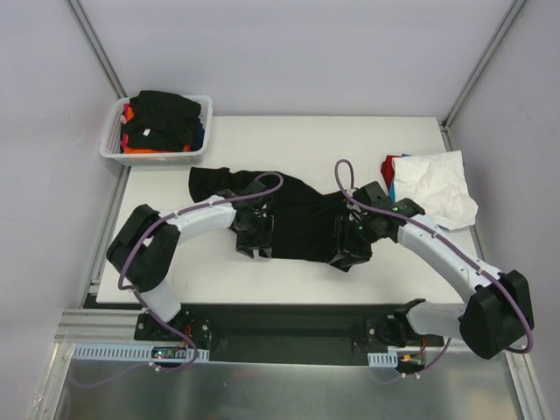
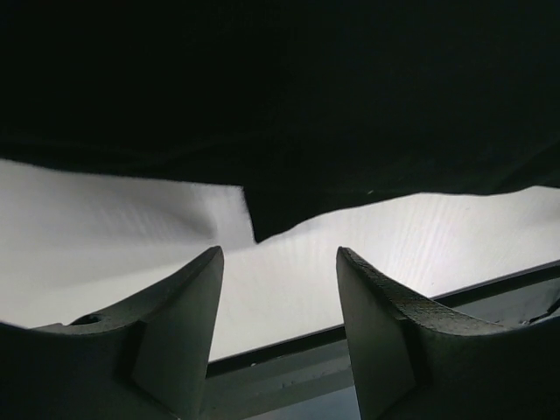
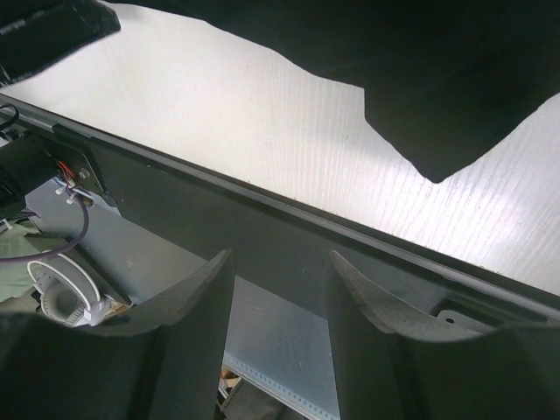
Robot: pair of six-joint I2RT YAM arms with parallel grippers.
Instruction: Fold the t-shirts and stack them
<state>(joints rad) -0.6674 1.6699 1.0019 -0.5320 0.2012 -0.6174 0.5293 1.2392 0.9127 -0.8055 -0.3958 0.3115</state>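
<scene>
A large black t-shirt (image 1: 297,214) lies spread and rumpled across the middle of the white table (image 1: 306,140). My left gripper (image 1: 254,251) hovers over its near left hem, and my right gripper (image 1: 352,258) over its near right corner. The left wrist view shows the left gripper (image 2: 280,262) open with nothing between its fingers, the black cloth (image 2: 280,105) just beyond the tips. In the right wrist view the right gripper (image 3: 280,262) is open too and empty, pointing past the table's near edge, with a corner of the black shirt (image 3: 437,79) ahead. A white t-shirt (image 1: 433,188) lies crumpled at the right.
A white mesh basket (image 1: 153,157) at the back left holds a black shirt (image 1: 162,118) over orange, red and blue ones. Red and blue cloth (image 1: 389,166) peeks out beside the white shirt. The table's dark front rail (image 3: 289,214) runs close under both grippers.
</scene>
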